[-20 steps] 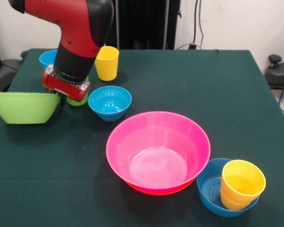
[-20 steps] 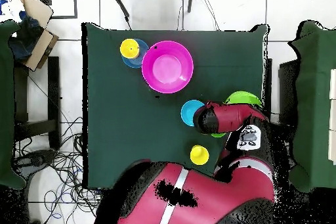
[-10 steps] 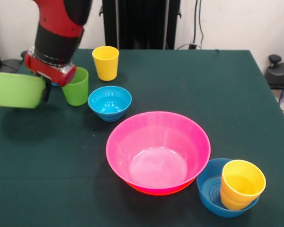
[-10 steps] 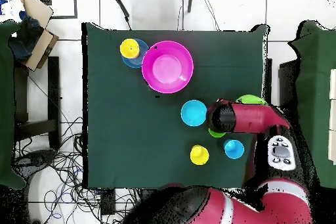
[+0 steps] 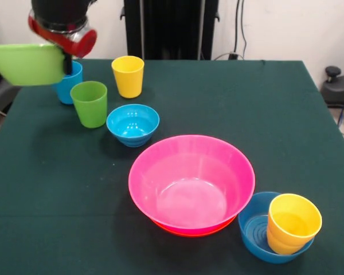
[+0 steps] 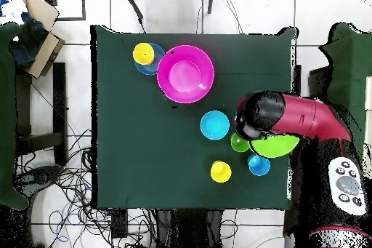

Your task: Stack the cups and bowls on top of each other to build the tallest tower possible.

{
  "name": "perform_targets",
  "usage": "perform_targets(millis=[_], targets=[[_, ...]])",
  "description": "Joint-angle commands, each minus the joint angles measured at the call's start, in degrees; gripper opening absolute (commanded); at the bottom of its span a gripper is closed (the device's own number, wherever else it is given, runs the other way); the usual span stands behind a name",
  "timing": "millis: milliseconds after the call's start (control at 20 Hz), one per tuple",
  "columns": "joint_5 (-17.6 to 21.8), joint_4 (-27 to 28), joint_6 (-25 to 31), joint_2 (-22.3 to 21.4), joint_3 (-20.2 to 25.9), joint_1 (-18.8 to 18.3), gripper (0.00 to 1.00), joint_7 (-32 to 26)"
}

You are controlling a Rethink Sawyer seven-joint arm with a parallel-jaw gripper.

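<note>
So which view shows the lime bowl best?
The front view: the lime bowl shows in full side profile, lifted clear of the table, beside the light blue cup. Overhead, the arm covers part of its rim, leaving only a green crescent.

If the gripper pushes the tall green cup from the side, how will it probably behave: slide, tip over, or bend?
The green cup stands upright, taller than wide, on a smaller base, so a push near the rim would probably tip it. Its glossy plastic wall looks stiff and light, so it should not bend. On the dark tablecloth a low push may drag rather than slide freely.
</note>
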State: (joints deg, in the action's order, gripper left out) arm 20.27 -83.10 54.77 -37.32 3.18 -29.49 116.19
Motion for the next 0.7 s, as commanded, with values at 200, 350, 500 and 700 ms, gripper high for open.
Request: perform_targets(millis=[200, 350, 500, 700], targets=[[-5.06, 5.07, 11.23, 2.13, 13.56, 4.07, 0.0, -10.19], [-4.45, 7.79, 10.9, 2.76, 12.76, 7.03, 0.0, -5.76], [-3.55, 12.51, 11.8, 4.82, 11.56, 9.92, 0.0, -1.77], [-2.88, 23.35, 17.03, 9.97, 10.09, 14.07, 0.0, 1.96]])
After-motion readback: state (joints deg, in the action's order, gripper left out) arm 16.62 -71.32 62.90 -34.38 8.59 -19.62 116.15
